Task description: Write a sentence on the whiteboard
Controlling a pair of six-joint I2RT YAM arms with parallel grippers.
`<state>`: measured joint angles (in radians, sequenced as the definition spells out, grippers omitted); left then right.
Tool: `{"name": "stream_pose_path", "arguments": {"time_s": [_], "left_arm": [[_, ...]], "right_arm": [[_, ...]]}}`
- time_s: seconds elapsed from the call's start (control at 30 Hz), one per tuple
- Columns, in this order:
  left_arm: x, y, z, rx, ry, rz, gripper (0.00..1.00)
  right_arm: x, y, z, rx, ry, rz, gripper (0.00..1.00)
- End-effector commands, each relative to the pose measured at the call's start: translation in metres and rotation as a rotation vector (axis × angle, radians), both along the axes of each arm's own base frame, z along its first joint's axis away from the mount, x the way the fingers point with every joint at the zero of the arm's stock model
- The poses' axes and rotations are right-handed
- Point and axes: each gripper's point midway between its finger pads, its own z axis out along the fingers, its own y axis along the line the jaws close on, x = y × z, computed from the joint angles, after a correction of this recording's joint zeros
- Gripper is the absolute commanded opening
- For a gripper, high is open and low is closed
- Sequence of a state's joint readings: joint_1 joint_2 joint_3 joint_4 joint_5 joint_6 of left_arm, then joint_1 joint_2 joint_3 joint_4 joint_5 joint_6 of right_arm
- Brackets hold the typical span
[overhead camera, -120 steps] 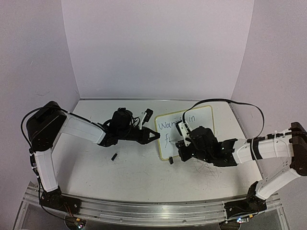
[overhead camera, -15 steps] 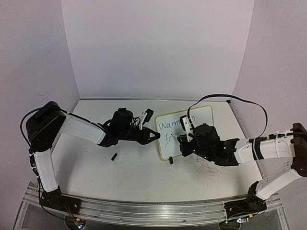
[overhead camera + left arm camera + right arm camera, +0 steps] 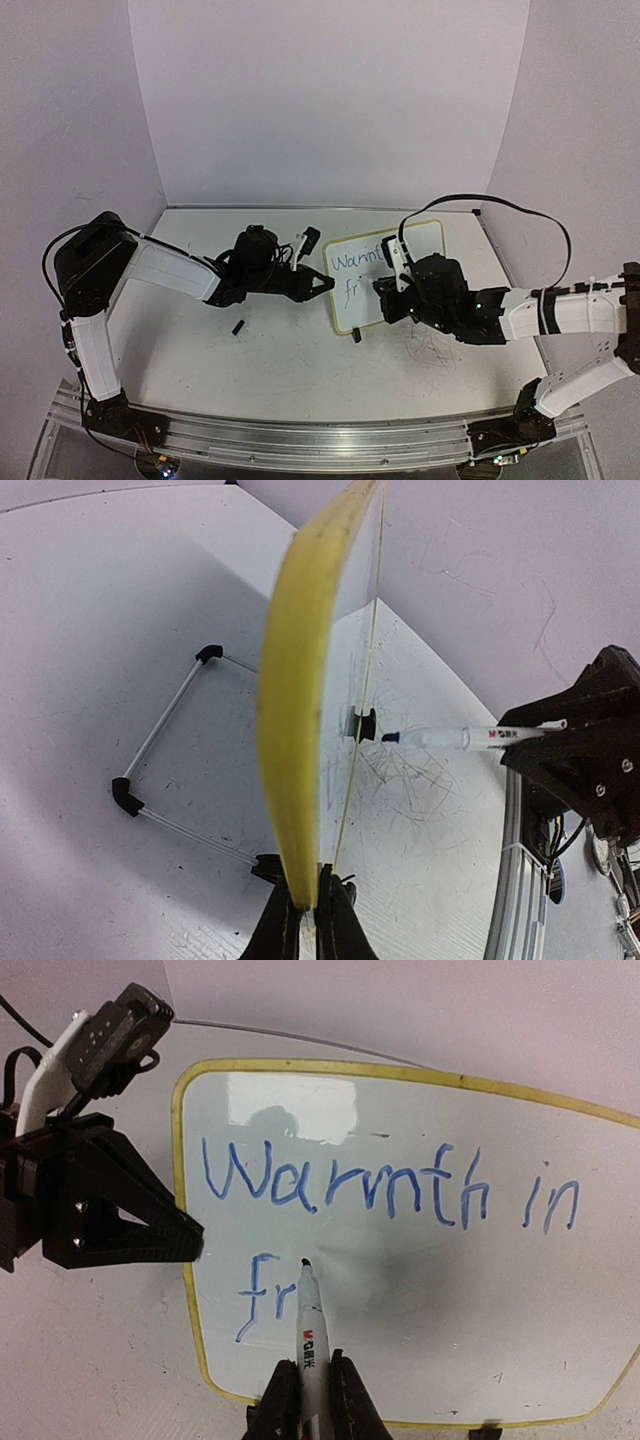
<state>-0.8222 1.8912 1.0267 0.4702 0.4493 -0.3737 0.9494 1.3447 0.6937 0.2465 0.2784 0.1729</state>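
The whiteboard [image 3: 400, 280] with its pale-yellow frame stands tilted on the table, also shown in the right wrist view [image 3: 420, 1290]. The sentence [image 3: 385, 1185] reads "Warmth in" in blue, with "fr" [image 3: 265, 1295] on a second line. My left gripper [image 3: 325, 285] is shut on the board's left edge; in the left wrist view its fingers pinch the yellow frame [image 3: 300, 730] at my left gripper [image 3: 312, 920]. My right gripper [image 3: 310, 1395] is shut on a white marker [image 3: 310, 1330], its dark tip just off the board, right of "fr". The marker also shows in the left wrist view [image 3: 470, 738].
A small black cap [image 3: 238, 327] lies on the table left of the board. A black clip foot [image 3: 356, 335] sits at the board's near edge. A wire stand [image 3: 165, 740] lies behind the board. Grey scribbles [image 3: 430, 350] mark the tabletop. Walls enclose the back and sides.
My right gripper with the marker moved up a little. The left gripper and board have not moved.
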Motion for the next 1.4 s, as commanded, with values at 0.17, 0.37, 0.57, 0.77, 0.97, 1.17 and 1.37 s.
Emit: {"name": "stream_pose_path", "arguments": {"time_s": [0.17,0.37,0.57,0.77,0.97,1.17,1.37], "left_arm": [[-0.018,0.007,-0.030,0.107,0.054,-0.023,0.00],[-0.019,0.007,-0.031,0.108,0.058,-0.022,0.00],[-0.019,0.007,-0.030,0.107,0.056,-0.024,0.00],[-0.019,0.007,-0.030,0.108,0.056,-0.025,0.00],[-0.018,0.007,-0.029,0.108,0.055,-0.023,0.00],[-0.018,0.006,-0.029,0.109,0.052,-0.026,0.00],[-0.018,0.007,-0.029,0.110,0.054,-0.024,0.00]], "right_arm": [[0.004,0.006,-0.009,-0.014,0.024,0.005,0.00],[0.006,0.005,-0.006,-0.009,0.010,-0.013,0.00],[0.009,0.007,-0.008,-0.008,0.006,-0.020,0.00],[0.011,0.006,-0.012,-0.023,0.004,-0.034,0.00],[0.008,-0.001,-0.017,-0.037,0.017,-0.041,0.00],[-0.001,-0.006,-0.025,-0.033,0.052,-0.029,0.00],[-0.007,-0.010,-0.037,-0.038,0.084,-0.022,0.00]]}}
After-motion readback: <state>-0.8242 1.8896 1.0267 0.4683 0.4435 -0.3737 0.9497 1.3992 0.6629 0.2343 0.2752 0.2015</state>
